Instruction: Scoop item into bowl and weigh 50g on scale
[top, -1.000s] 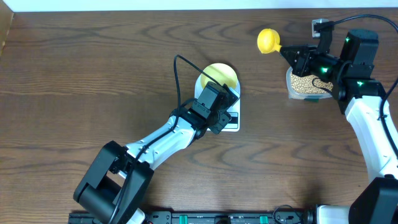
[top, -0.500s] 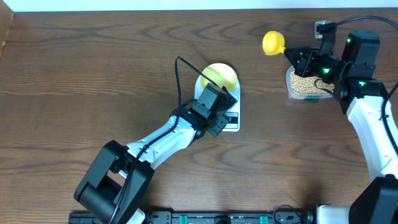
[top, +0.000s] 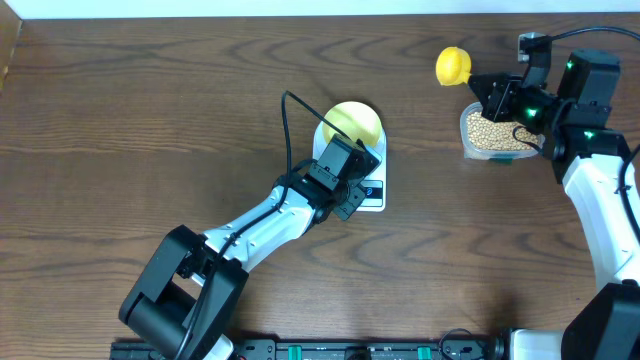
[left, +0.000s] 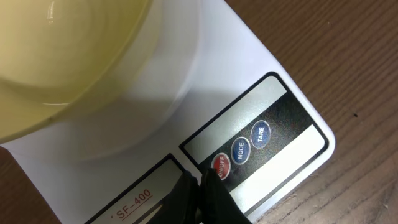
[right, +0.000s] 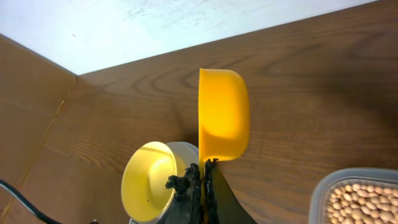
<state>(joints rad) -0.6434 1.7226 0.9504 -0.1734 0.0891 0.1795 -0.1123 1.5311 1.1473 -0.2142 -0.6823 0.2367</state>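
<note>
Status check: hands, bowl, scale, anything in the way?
Left hand shut, tips at ON/OFF button on scale. Right hand shut on yellow scoop, beside tub of beans. Bowl on scale, empty, uncovered.

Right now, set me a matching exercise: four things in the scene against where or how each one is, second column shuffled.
Things:
1. pale yellow bowl
2. yellow scoop
3. clear tub
4. left pincer

States:
A. holds soybeans
B. shut, tips at the red ON/OFF button
C. sits on the white scale
D. gripped by the right pincer, off the table

Pairs: 1-C, 2-D, 3-A, 4-B
</note>
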